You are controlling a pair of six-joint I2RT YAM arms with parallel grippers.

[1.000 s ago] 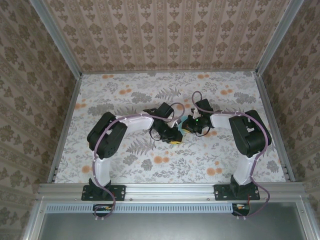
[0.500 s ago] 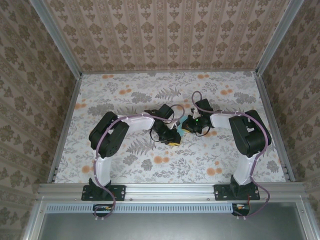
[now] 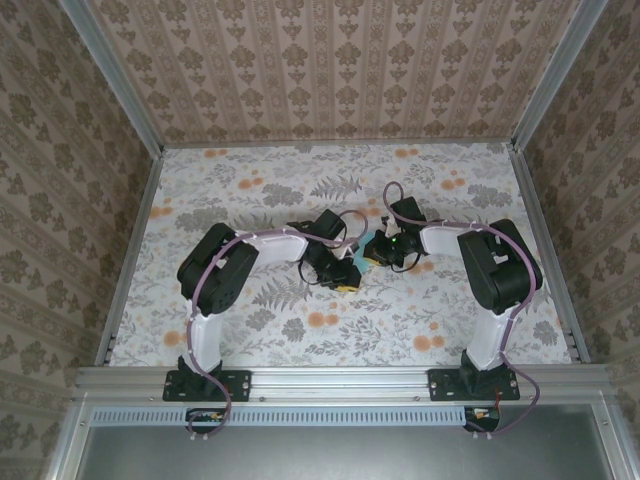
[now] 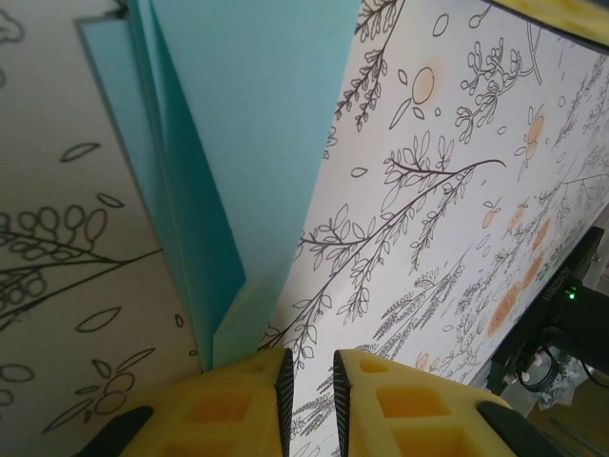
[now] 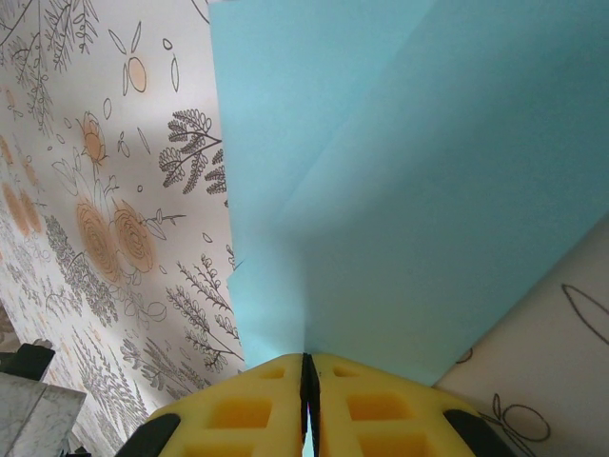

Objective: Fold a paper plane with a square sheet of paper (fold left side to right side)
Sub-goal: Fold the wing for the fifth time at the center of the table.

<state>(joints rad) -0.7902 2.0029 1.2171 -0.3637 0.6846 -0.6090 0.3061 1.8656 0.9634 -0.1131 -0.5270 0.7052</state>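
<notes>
The light blue sheet of paper [image 3: 369, 243] lies folded in layers on the floral tabletop between my two grippers. In the left wrist view the paper [image 4: 247, 124] stretches away with a darker inner layer, and its near corner ends just left of my left gripper [image 4: 311, 357]. The left jaws stand a little apart with only tablecloth between them. In the top view the left gripper [image 3: 348, 278] sits just below and left of the paper. My right gripper [image 5: 306, 360] is shut on the near edge of the paper [image 5: 400, 190]. The right gripper [image 3: 377, 250] meets it from the right.
A floral tablecloth [image 3: 300, 330] covers the table, which has patterned walls on three sides and metal rails [image 3: 130, 260] along its edges. The right arm's black housing with a green light [image 4: 569, 293] shows at the lower right of the left wrist view.
The left wrist has shifted slightly beside the paper. The right arm and the paper stay where they were.
</notes>
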